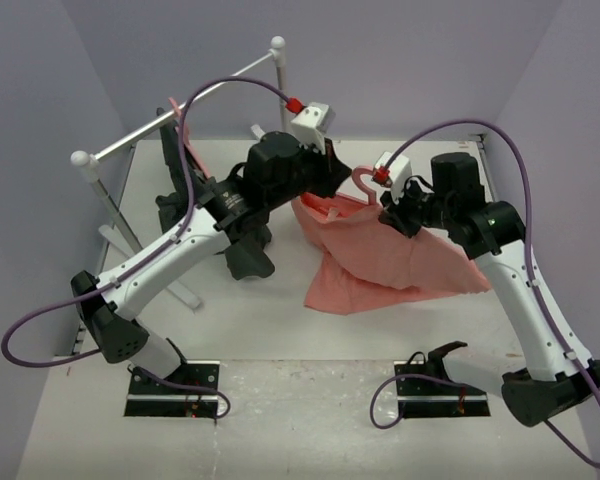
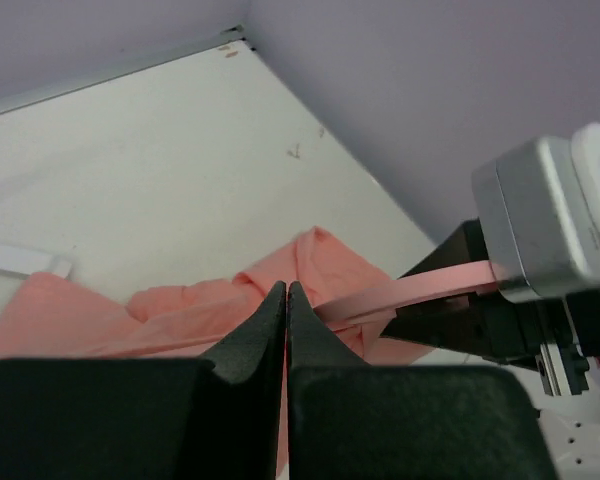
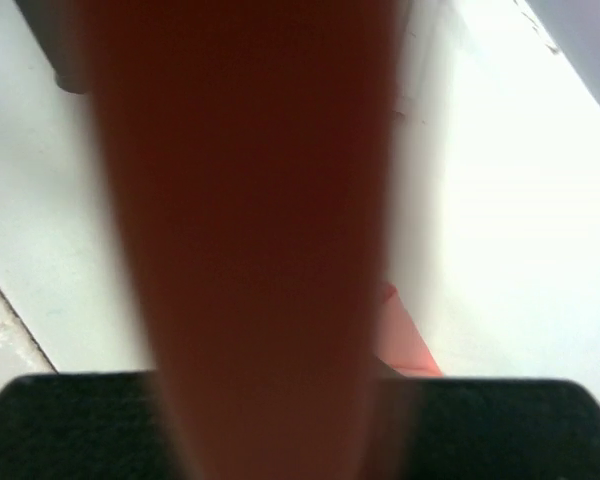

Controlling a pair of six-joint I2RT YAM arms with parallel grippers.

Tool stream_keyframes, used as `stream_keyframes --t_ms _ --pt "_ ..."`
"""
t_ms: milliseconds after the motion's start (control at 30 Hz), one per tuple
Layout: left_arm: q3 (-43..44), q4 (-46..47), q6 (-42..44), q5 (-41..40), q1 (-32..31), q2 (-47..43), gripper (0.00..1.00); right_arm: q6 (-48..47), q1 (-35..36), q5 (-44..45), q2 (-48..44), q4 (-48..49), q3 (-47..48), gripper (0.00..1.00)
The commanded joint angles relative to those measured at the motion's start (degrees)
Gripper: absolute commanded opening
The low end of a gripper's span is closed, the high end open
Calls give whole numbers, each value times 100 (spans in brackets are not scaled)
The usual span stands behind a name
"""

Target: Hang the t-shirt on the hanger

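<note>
Layout: t-shirt [image 1: 390,262] is spread at mid-worktop [image 1: 280,330] between both tools, with the rail [image 1: 140,126] set at back left.
The left tool [image 2: 286,290] is shut on nothing, and the shirt hangs from the hanger, draped down to the right and towards the near side. The hanger [image 2: 430,288] is clamped in the right tool [image 1: 392,203] just behind the shirt's top edge, with one arm pointed at the left tool. A hung garment [image 1: 170,170] is suspended from the rail, left of the left arm. Both arm bases are seated at the near edge.
</note>
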Motion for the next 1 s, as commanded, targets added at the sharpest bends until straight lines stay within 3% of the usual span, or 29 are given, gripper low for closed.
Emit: stream_keyframes --t_ms 0,100,167,200,300,367,500,667,867,967 --pt "-92 -395 675 -176 -140 -219 8 156 -340 -1419 -703 1475 -449 0" --pt "-129 -402 1119 -185 -131 -488 19 141 -716 -2011 -716 1553 -586 0" --pt "-224 -143 1503 -101 -131 -809 58 183 -902 -2591 -650 1639 -649 0" --pt "-275 -32 1706 -44 -131 -997 69 212 -929 -2719 -621 1656 -658 0" --pt "-452 315 2111 707 -79 -1317 79 186 -944 -3063 -589 1649 -625 0" --pt "-541 460 2364 2086 35 -1425 80 114 -953 -3193 -605 1620 -596 0" --pt "-985 1219 2356 3651 303 -1513 78 -185 -962 -3527 -576 1336 -472 0" --pt "-701 1587 1867 5030 793 -998 61 -942 -962 -4152 -481 708 -335 0" --pt "-315 2110 1178 6015 897 -354 60 -1133 -944 -4342 -305 440 -62 0" --pt "-308 2557 868 6280 895 -236 50 -1039 -944 -4194 -228 454 13 0"
